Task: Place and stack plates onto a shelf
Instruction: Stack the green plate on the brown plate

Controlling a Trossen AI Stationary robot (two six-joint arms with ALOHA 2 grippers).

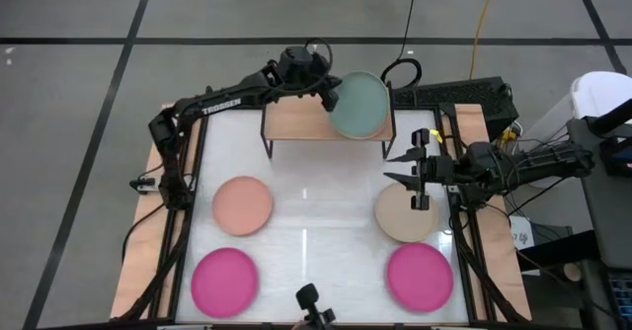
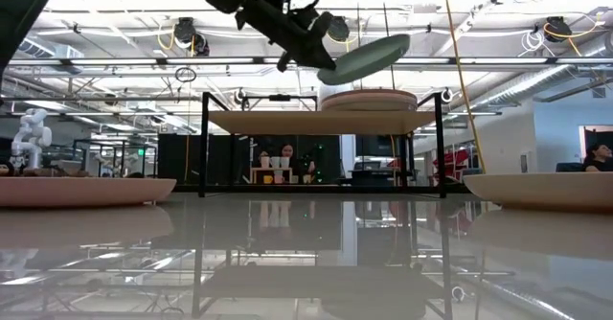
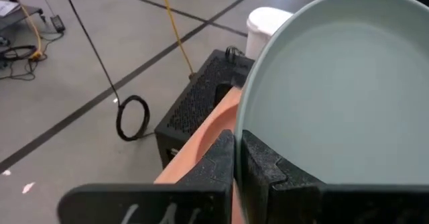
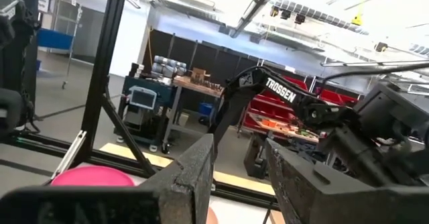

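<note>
My left gripper (image 1: 329,91) is shut on a teal plate (image 1: 360,105) and holds it in the air over the right half of the shelf (image 1: 296,123). In the low view the teal plate (image 2: 364,59) hovers tilted above a pale pink plate (image 2: 369,100) that lies flat on the shelf's wooden board (image 2: 287,121). My right gripper (image 1: 407,169) is open above the far edge of a beige plate (image 1: 405,214) and touches nothing. A peach plate (image 1: 242,205) and two magenta plates (image 1: 224,279) (image 1: 420,276) lie flat on the table. My left gripper pinches the teal plate's rim (image 3: 244,127) on the side toward the table's left, one finger on the upper face and one under it. The fingers come roughly level from the left. The plate is lifted clear and tilted, its free right edge (image 2: 402,42) higher.
The shelf stands on thin black legs (image 2: 204,148) at the table's far middle, its left half bare. A black box (image 3: 201,96) and cables (image 1: 400,71) lie past the far edge. Black frame rails (image 1: 193,172) run along both table sides. People sit in the room behind.
</note>
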